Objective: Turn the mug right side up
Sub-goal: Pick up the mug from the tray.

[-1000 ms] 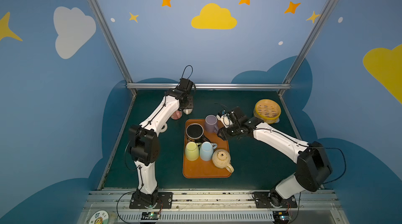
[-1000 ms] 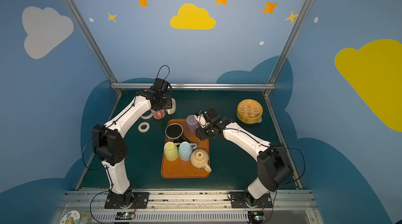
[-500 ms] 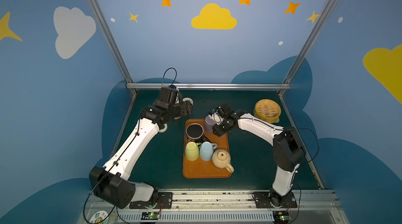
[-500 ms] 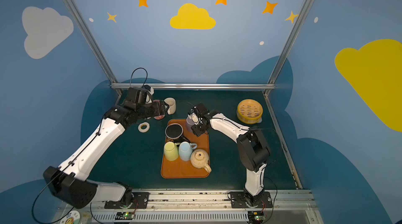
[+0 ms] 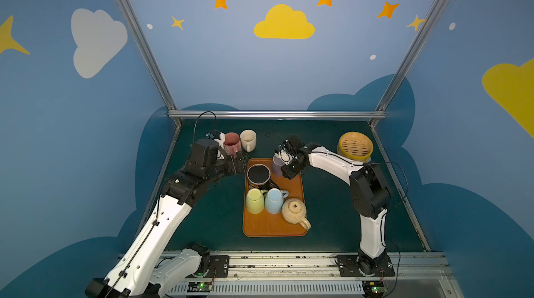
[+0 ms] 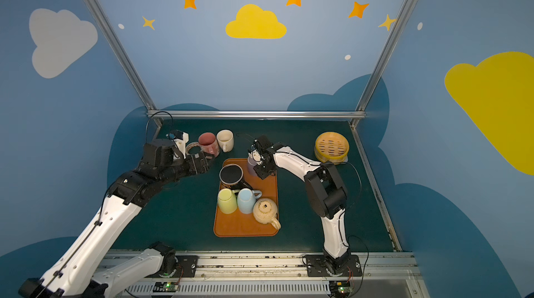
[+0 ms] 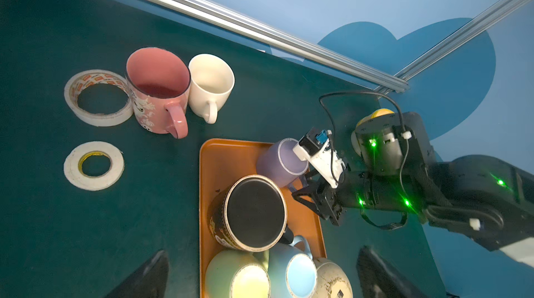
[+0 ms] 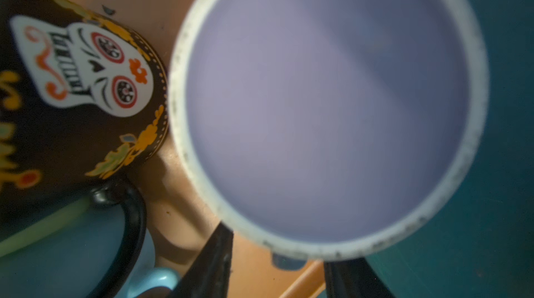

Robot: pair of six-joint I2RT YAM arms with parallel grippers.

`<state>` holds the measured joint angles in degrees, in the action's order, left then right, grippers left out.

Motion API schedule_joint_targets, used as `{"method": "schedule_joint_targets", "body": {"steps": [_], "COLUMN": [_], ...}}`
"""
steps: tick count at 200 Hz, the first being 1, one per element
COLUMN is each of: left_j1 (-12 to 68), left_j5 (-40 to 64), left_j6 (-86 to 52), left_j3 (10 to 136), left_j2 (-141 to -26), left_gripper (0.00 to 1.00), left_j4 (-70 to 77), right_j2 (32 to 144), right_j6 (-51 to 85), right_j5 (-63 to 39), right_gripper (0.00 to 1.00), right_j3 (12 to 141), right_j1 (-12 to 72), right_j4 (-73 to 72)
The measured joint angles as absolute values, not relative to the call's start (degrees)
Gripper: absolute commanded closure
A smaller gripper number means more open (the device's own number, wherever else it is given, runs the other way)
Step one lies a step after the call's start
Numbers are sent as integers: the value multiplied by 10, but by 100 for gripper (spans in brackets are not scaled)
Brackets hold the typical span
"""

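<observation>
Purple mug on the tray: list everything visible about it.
The purple mug is lavender, glossy like glazed ceramic, with a scuffed white foot ring. It stands upside down, base up, in a far corner of the orange tray, close beside the black skull mug; contact there is unclear. Its handle sits between the fingers of the right gripper; whether they pinch it can't be told.

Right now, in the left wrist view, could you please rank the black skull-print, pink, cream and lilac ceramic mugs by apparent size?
1. The inverted black mug and upright pink mug look alike; unranked.
2. The cream mug.
3. The lilac mug, partly hidden.
</observation>
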<state>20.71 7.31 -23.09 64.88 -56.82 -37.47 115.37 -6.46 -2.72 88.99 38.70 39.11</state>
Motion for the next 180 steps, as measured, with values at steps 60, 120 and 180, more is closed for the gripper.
{"method": "schedule_joint_targets", "body": {"steps": [60, 120, 180], "left_j1": [207, 207, 207], "left_j5": [74, 75, 75], "left_j6": [-249, -263, -276], "left_j3": [583, 539, 511], "left_j2": [-514, -464, -440], "left_gripper": [0, 0, 0], "left_j4": [-375, -375, -374], "right_j2": [1170, 1176, 1178], "right_j6": [-61, -46, -36], "right_j5": [-23, -11, -2], "right_gripper": [71, 94, 100], "right_j3": [909, 911, 917], "right_j1": [385, 385, 385], "right_j4": [399, 401, 406]}}
